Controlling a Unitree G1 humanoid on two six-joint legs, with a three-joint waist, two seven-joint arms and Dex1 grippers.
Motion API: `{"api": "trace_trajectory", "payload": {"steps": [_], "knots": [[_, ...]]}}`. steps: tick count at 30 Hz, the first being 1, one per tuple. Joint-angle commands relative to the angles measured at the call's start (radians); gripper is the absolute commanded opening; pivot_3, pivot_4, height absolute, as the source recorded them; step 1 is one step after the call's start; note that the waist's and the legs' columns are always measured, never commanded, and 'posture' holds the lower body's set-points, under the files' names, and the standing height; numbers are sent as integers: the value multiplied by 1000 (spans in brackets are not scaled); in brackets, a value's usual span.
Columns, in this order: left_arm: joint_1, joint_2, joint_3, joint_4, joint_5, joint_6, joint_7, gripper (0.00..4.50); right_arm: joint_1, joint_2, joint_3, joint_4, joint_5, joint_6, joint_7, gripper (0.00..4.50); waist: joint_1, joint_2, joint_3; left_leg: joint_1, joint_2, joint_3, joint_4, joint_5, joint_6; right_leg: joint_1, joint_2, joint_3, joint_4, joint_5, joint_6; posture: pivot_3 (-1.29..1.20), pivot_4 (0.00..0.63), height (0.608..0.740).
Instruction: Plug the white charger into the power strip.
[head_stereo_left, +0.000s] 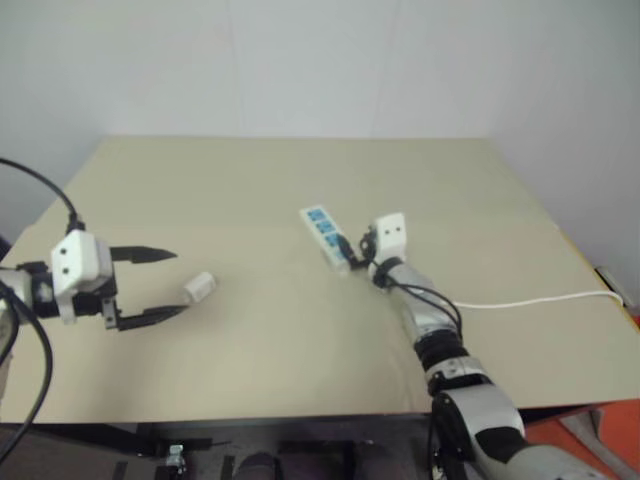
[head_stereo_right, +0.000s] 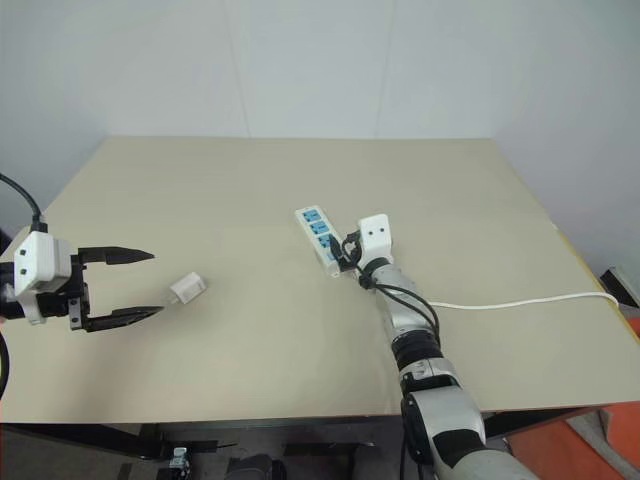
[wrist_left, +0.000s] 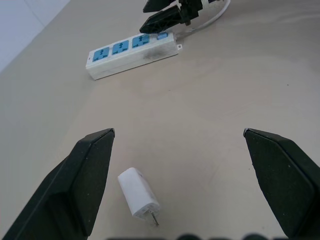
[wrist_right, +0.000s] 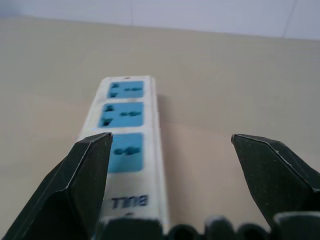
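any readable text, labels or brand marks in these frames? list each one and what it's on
"BULL": printed on the power strip at its near end, seen upside down in the right wrist view between the open fingers of the right gripper.
White charger: no marking can be made out on the faces that show.
Left gripper housing: no text, just two dark dots.

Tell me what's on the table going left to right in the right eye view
left gripper → white charger → power strip → right gripper → thin white cord, running off toward the table's right edge.
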Motion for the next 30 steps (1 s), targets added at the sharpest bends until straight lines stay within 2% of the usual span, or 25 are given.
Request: {"api": "trace_trajectory", "payload": {"steps": [1, 13, 24, 29, 30], "knots": [[4, 17, 39, -31, -18, 0, 10, 4500, 9, 13, 2, -53, 2, -33, 10, 4472, -2, 0, 0, 0, 0, 0, 0, 0, 0, 0, 0, 0, 0, 0, 0, 0, 150, 740], [-6, 16, 25, -30, -13, 4, 23, 4500, 53, 67, 47, 2, -36, -32, 29, 4472, -3, 0, 0, 1, 0, 0, 0, 0, 0, 0, 0, 0, 0, 0, 0, 0, 150, 740], [-9, 18, 23, -42, -14, 15, 31, 4500, 0, 75, 38, 111, -64, -40, -13, 4472, -10, 0, 0, 6, 1, 0, -1, 0, 0, 3, 0, 1, 0, 0, 0, 0, 150, 740], [-8, 18, 26, -47, -12, 16, 36, 4500, -17, 77, 31, 158, -66, -49, -27, 3422, -18, 0, 0, 8, 1, 0, -1, 0, 0, 4, 0, 1, 1, -1, -1, 0, 150, 740], [-8, 18, 26, -47, -12, 16, 37, 4500, -21, 76, 29, 164, -65, -49, -30, 3417, -20, 0, 0, 8, 1, 0, -1, 0, 0, 4, 0, 1, 1, -1, -1, 0, 150, 740]]}}
